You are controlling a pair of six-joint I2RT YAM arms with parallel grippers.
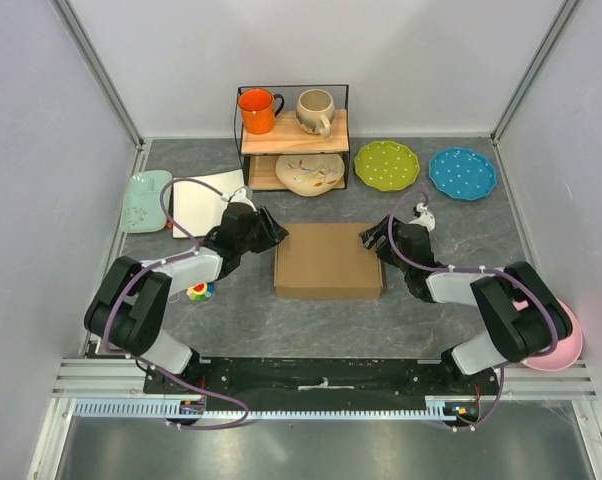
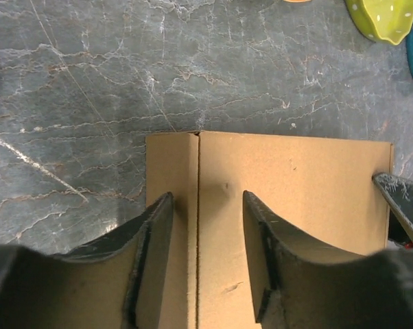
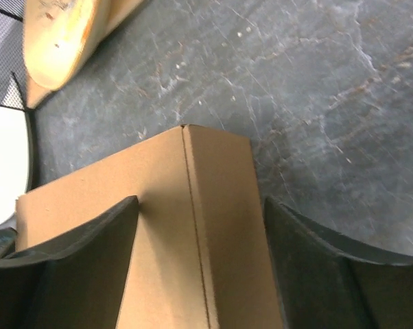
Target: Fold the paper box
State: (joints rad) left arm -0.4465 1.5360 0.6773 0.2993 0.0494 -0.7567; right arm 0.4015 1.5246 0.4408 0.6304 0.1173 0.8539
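Where the grey marbled worktop (image 1: pixel 251 325) lies between pale walls (image 1: pixel 31 150), the left tool (image 1: pixel 271 233) stands partly parted astride the left edge of the closed paper box (image 1: pixel 328 262), clamping nothing. The right tool (image 1: pixel 374 238) gapes wider astride the opposite edge, released, the box lying between both tools.

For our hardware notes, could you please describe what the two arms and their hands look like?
The left arm and right arm are black with pale grey links; a mauve cable loops along each. The left hand and right hand each have two matte black, curved fingers.
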